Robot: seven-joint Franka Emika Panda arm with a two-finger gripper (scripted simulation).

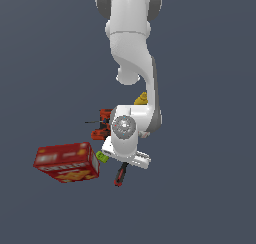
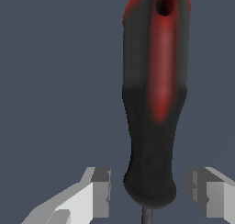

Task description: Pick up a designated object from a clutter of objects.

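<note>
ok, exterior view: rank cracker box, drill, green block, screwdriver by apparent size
1. cracker box, clearly largest
2. drill, partly hidden behind the arm, so unsure against the next
3. screwdriver, only its handle shows below the wrist
4. green block, smallest

The arm (image 1: 132, 43) is glossy white throughout, built of rounded, bulbous links with smooth shells. Dark grey bands show at the joints, one at the top link and another along the side of the lower link. Near the wrist sits a round, flat metallic-grey cap (image 1: 123, 125) with a small dimpled centre. The end effector (image 2: 151, 195) has pale grey, blocky fingers (image 2: 98, 191) with flat, darker grey inner pads.
</note>
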